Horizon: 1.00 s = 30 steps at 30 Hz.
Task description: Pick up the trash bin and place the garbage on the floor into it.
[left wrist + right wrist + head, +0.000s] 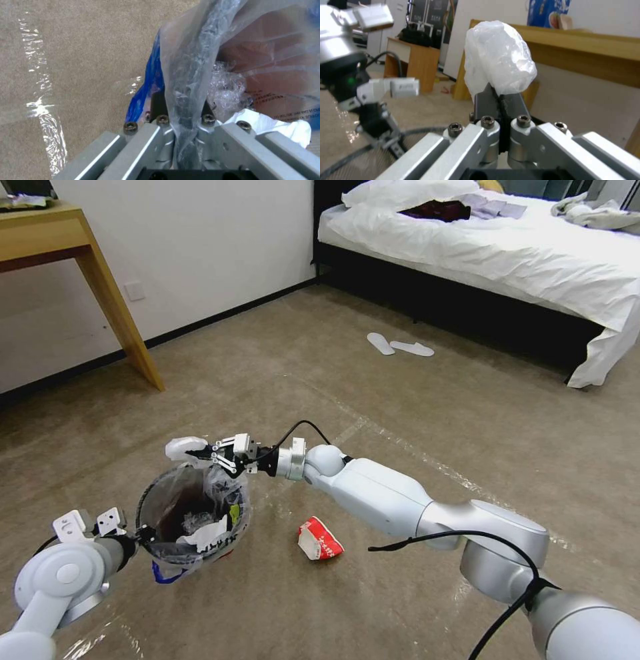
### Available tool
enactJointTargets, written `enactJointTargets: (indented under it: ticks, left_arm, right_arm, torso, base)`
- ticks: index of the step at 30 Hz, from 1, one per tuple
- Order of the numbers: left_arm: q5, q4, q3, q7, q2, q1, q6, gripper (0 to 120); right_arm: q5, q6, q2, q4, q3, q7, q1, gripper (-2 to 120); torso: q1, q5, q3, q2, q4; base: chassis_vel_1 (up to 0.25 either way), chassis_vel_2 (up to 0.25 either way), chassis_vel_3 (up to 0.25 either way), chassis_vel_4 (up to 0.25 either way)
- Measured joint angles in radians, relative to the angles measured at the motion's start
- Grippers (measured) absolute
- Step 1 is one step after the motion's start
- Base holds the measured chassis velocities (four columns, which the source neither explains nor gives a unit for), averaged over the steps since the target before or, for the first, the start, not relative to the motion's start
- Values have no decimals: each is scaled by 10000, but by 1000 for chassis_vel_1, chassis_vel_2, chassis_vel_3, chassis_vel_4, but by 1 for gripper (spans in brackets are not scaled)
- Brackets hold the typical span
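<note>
My left hand [139, 531] pinched the bin [193, 513] rim; my right hand [200, 452], clamped on a plastic bag at the bin's 12 o'clock, needed centring before release.

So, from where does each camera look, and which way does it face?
Head view: on the head, facing forward and down at the floor; both arms show.
Left wrist view: looks along the left gripper, shut on the trash bin rim.
Right wrist view: looks along the right gripper, which pinches a white plastic bag, toward a desk.
Shared: head and left wrist views show the bin.
</note>
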Motion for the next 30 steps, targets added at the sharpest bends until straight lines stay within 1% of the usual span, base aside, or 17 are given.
enactJointTargets:
  ticks: [8,20,23,30]
  left_arm:
    - [-88,-12,2,-68,-11,-33,-3,1]
    - [-92,-65,63,-84,-137,-68,-4,1]
    - [-70,-67,63,-83,-152,-26,-5,1]
    - [-83,-175,53,-97,-169,-20,-4,1]
  right_arm:
    - [-170,146,466,-882,-35,-223,-251,0]
    - [-367,241,1118,-1616,-104,-424,-516,0]
    - [-405,267,1199,-1821,-114,-433,-565,0]
    - [-522,253,1202,-2264,-221,-561,-567,0]
  torso:
    - [0,0,0,0,0]
    - [0,1,0,0,0]
    - [0,1,0,0,3]
    - [0,0,0,0,-2]
  base:
    - [0,0,0,0]
    - [0,0,0,0]
    - [0,0,0,0]
    - [0,0,0,0]
